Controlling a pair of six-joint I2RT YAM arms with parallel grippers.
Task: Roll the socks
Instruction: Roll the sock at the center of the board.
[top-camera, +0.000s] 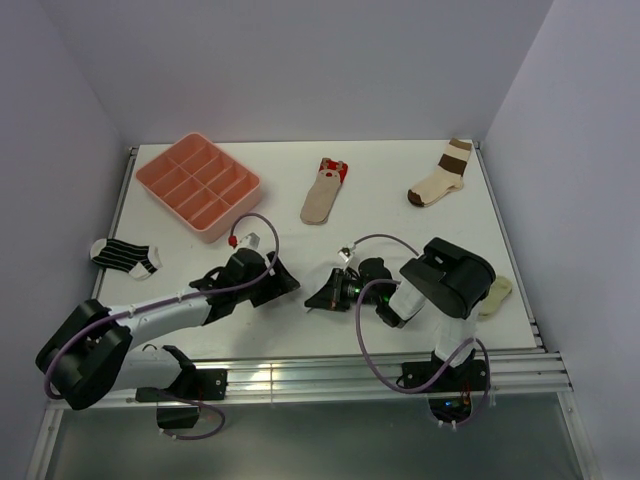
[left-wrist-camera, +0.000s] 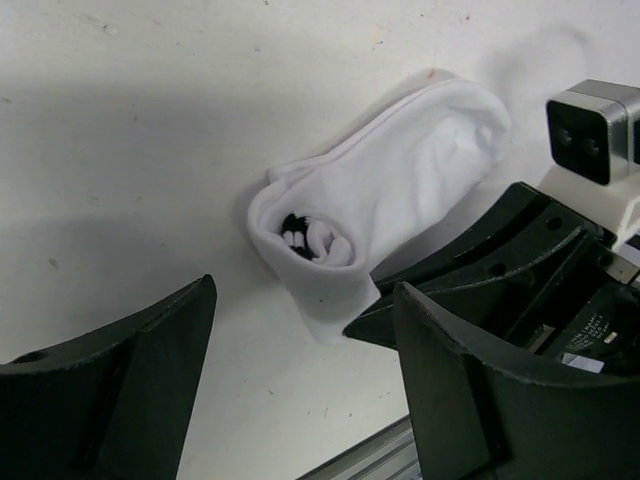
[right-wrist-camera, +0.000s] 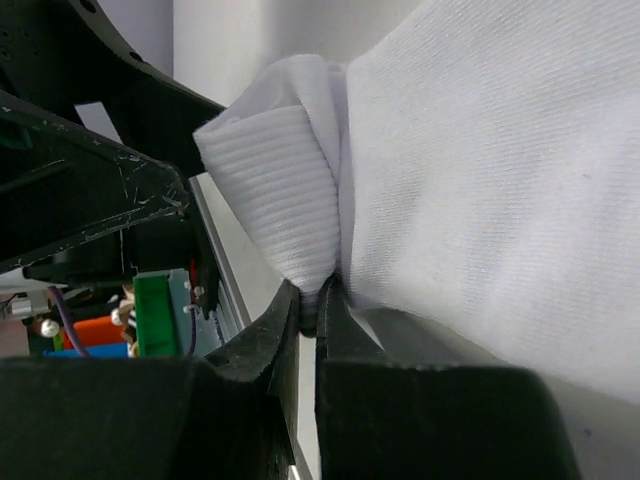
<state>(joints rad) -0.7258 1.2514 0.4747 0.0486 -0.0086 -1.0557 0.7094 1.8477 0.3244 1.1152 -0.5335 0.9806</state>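
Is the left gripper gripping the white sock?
No, the left gripper stands wide open, its fingers not closed on the sock.

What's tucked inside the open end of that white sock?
Inside the white sock, curled white folds show with a little black between them, likely its own rolled-in fabric. Anything deeper is covered by the outer layer.

The table (top-camera: 400, 215) is seen in the top view from above and behind the arms (top-camera: 170, 312), facing down and forward, from far enough that its whole surface is taken in. The left wrist view is aimed past the left gripper (left-wrist-camera: 305, 300) at the white sock (left-wrist-camera: 400, 190) from close by. The right wrist view is held almost against the same sock, with the right gripper (right-wrist-camera: 312, 300) in the foreground. The sock and the opposing gripper are shared by both wrist views, and that near-middle patch of table is also covered from above
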